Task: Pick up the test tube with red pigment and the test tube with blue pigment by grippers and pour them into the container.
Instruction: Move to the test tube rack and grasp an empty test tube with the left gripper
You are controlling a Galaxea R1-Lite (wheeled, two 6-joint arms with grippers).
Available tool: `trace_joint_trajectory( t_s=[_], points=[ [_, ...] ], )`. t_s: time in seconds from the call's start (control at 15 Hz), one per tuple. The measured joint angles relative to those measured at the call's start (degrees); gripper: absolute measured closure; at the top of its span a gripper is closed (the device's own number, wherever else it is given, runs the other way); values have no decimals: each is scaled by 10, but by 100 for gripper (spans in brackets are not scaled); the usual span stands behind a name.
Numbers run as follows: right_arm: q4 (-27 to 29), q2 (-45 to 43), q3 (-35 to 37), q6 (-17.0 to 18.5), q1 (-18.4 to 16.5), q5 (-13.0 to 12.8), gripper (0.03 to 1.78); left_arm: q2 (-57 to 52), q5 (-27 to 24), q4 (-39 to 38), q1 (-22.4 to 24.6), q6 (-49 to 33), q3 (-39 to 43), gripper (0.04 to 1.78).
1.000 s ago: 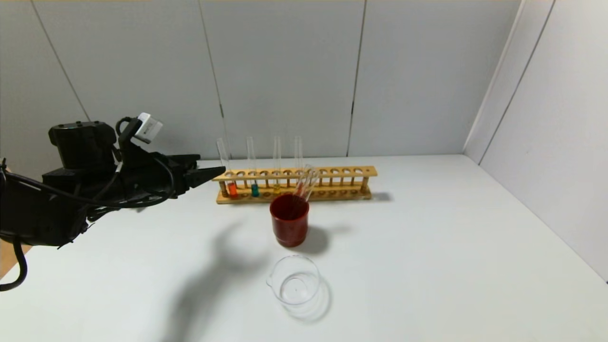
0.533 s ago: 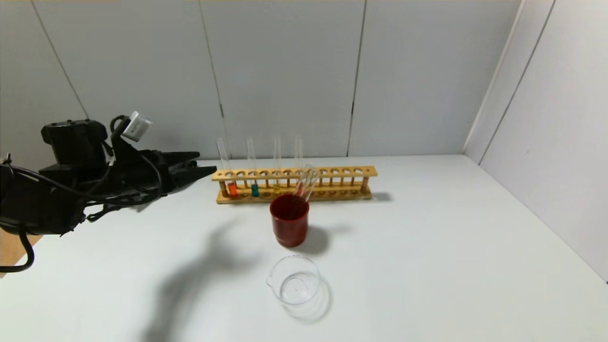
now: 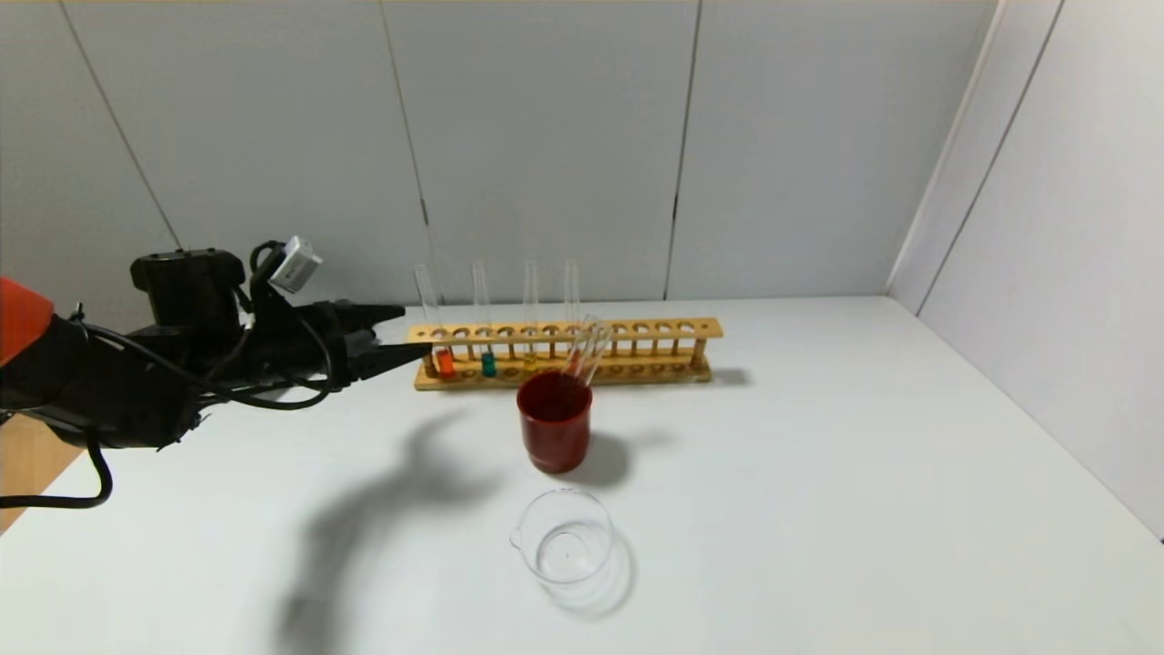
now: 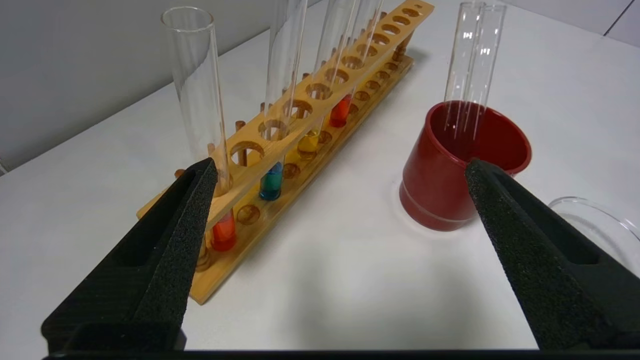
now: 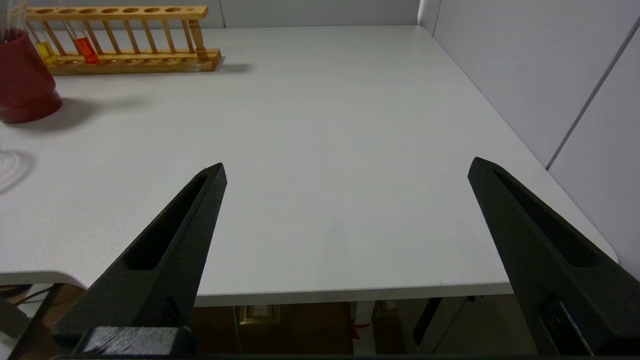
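A wide white tabletop (image 3: 818, 473) fills the booth, matte and bare over most of its right half, closed in by pale grey wall panels (image 3: 546, 146) at the back and on the right. Toward the back stands a wooden rack (image 3: 564, 353), long side facing out, with four tubes upright in its left holes. The red tube (image 3: 440, 337) sits in the leftmost hole, the blue tube (image 3: 485, 337) two holes to its right, then a yellow tube (image 3: 530, 323) and a fourth one whose contents are hard to make out from the front (the left wrist view shows a reddish liquid in it). Just in front of the rack is a dark-red cup (image 3: 555, 421) with empty glass tubes leaning out of it, and nearer still, well apart from the cup, the clear beaker (image 3: 563, 537) stands on the tabletop.

The left end effector (image 3: 396, 332) hovers above the tabletop at the rack's left end, released, its two black fingers spread wide; in its wrist view one finger (image 4: 165, 250) overlaps the red tube's lower part and the other lies over the cup's rim. It grasps nothing. Its shadow falls dark across the tabletop to the beaker's left.

The right end effector (image 5: 345, 170) is parked in the air at the tabletop's near right edge, likewise released and empty.
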Motion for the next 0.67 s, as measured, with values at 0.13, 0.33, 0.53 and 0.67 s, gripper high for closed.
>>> trace_joint_trajectory(
  t_s=[0.13, 0.33, 0.53, 0.67],
  points=[
    [0, 0, 0, 0, 0, 0, 11, 9, 4, 0, -6, -1, -7, 7],
    [0, 0, 0, 0, 0, 0, 11, 27, 10, 0, -7, -2, -28, 7],
    [0, 0, 0, 0, 0, 0, 11, 45, 11, 0, -7, -10, -65, 7],
    [0, 0, 0, 0, 0, 0, 11, 59, 10, -2, -7, -10, -85, 7]
  ],
)
